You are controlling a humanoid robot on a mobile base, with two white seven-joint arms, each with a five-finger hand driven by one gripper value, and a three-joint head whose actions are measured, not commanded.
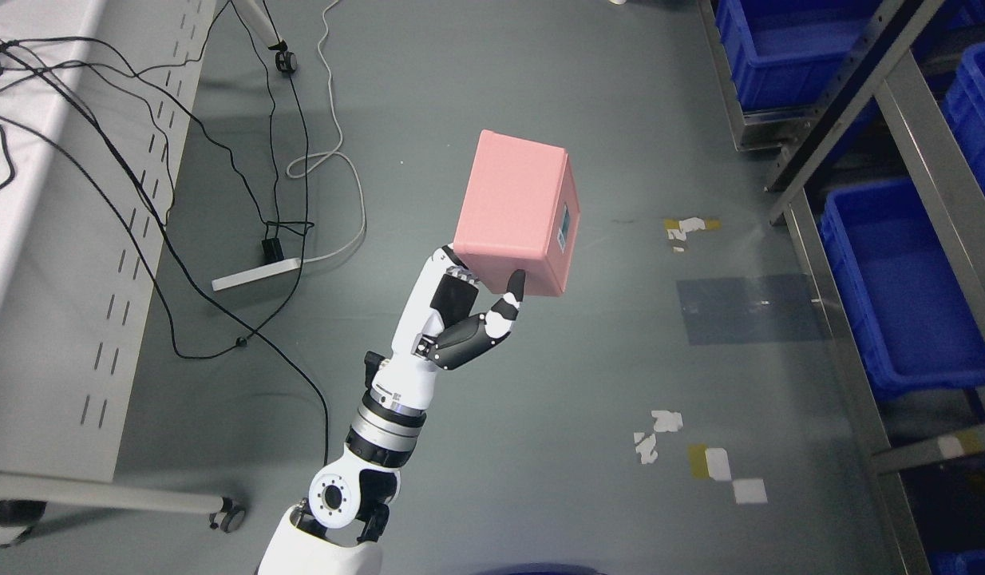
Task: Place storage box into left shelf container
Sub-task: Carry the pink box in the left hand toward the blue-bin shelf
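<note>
A pink storage box (pixel 515 212) with a small label on its right face hangs in the air over the grey floor. My left hand (pixel 480 291) grips it from below, thumb on the near bottom edge and the other fingers hidden behind the box. The white and black left arm rises from the bottom edge left of the middle. A metal shelf (pixel 844 104) stands at the right with blue containers (pixel 899 279) in it, well apart from the box. The right arm does not show.
A white table (pixel 69 263) on castors fills the left side, with black cables and a white power strip (pixel 257 274) on the floor beside it. Scraps of tape (pixel 716 463) lie on the floor. More blue bins (pixel 780 48) sit at the top right.
</note>
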